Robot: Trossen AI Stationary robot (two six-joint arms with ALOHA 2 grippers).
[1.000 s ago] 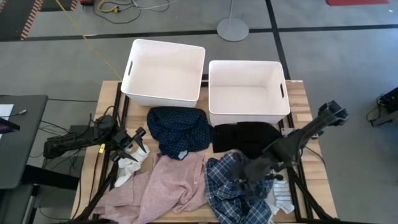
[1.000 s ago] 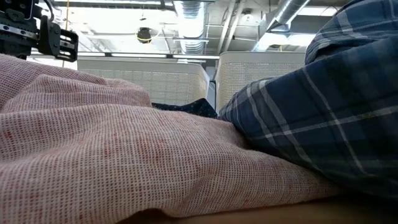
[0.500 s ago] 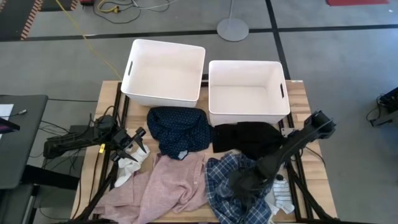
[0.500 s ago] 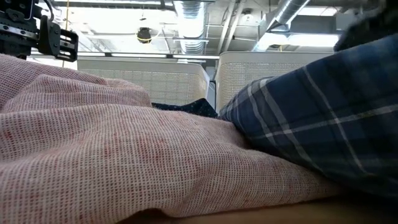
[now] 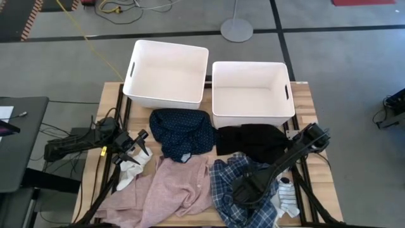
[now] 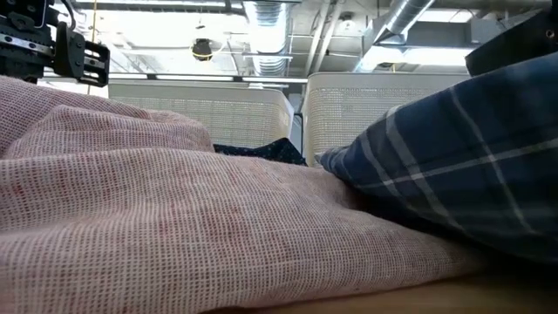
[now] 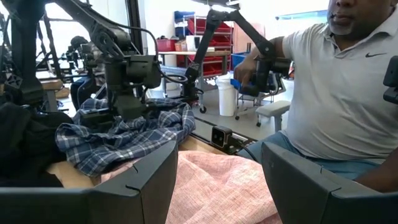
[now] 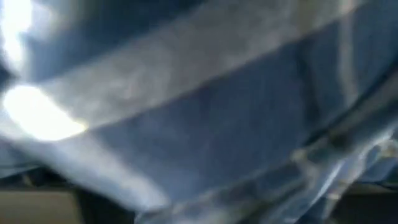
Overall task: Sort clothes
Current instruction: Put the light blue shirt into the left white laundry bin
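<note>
My right gripper (image 5: 243,190) had slid farther toward the table's front edge than a second before and sat pressed down into the blue-white plaid shirt (image 5: 223,212), which lay crumpled at the front right of the table (image 5: 305,101). My right arm had dropped lower and swung in from the right edge with it. In the low view the plaid hump had sunk under that push. My own wrist camera saw only blurred plaid cloth, so I could not tell whether those fingers were spread or had closed on the fabric; perhaps they were buried in it.

My left gripper (image 5: 140,143) had not moved: it hovered near the left edge with its fingers (image 7: 155,180) spread apart and nothing between them, just over a small white sock (image 5: 130,171).

The rest lay as before. The pink shirt (image 5: 171,190) was spread along the front edge, touching the plaid shirt. The navy dotted top (image 5: 182,132) sat mid-table, beside the black garment (image 5: 253,140). Striped socks (image 5: 288,202) lay near the front right corner. The two white bins (image 5: 166,98) stood side by side at the back edge. A person (image 7: 336,93) sat beyond the front edge.
</note>
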